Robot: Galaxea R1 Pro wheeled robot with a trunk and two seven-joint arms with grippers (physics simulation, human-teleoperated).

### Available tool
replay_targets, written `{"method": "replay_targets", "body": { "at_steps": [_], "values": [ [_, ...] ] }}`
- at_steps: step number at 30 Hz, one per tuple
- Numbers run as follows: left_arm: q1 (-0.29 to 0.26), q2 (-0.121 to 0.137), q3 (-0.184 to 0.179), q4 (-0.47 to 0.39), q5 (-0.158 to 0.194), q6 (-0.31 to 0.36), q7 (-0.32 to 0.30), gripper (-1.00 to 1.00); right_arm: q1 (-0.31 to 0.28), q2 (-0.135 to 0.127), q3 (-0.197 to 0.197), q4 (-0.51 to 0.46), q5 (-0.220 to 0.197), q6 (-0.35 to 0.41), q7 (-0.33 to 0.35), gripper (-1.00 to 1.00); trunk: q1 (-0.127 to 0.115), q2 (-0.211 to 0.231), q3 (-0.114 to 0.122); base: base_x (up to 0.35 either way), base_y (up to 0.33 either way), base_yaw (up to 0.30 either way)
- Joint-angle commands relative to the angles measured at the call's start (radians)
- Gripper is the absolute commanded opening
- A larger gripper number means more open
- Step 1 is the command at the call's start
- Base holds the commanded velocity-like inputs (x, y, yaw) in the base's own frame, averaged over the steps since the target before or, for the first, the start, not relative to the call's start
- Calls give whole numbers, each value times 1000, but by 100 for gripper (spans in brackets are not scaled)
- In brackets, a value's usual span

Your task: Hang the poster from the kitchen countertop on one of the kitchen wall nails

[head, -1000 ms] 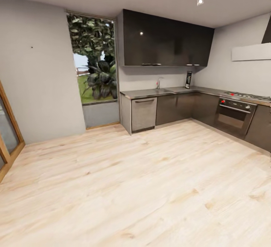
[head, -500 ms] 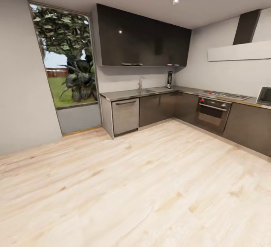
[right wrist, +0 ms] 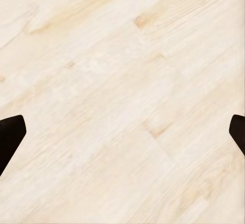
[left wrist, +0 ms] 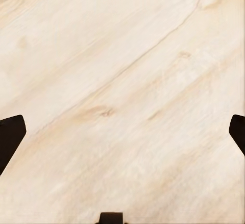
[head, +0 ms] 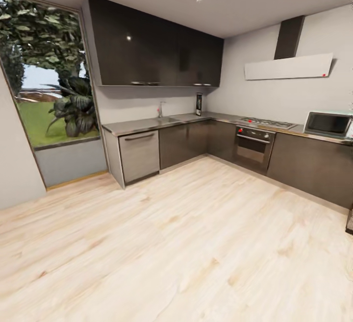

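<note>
The right gripper (right wrist: 122, 132) is hanging over the floor (right wrist: 122, 70), its two dark fingertips (right wrist: 10, 134) showing at opposite edges of the picture, spread wide with nothing between them. Pale wood boards are lying beneath, their grain running diagonally. Darker tan streaks and small knots are marking the planks, and a faint seam is crossing between the boards.

Matte black fingertips, nothing fancy

Just dark, flat, pointed wedges: left gripper (left wrist: 122, 137) with fingertips (left wrist: 10, 137) at 9 and 3 o'clock, same on right gripper (right wrist: 122, 137).
</note>
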Motion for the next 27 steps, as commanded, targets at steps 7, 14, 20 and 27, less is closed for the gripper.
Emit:
{"method": "replay_targets", "body": {
  "at_steps": [7, 14, 20, 27],
  "values": [
    [0, 0, 1, -1, 0, -2, 0, 100, -1, 0, 0, 1, 0, -3, -1, 100, 1, 0, -1, 330, -150, -16],
    [0, 0, 1, -1, 0, -1, 0, 100, -1, 0, 0, 1, 1, -3, -1, 100, 1, 0, -1, 330, -150, -1],
    [0, 0, 1, -1, 0, -2, 0, 100, -1, 0, 0, 1, 1, -3, -1, 100, 1, 0, -1, 330, -150, 0],
    [0, 7, 1, -1, 0, -2, 0, 100, -1, 0, 0, 1, 1, -3, -1, 100, 1, 0, -1, 330, -150, 0]
  ]
}}
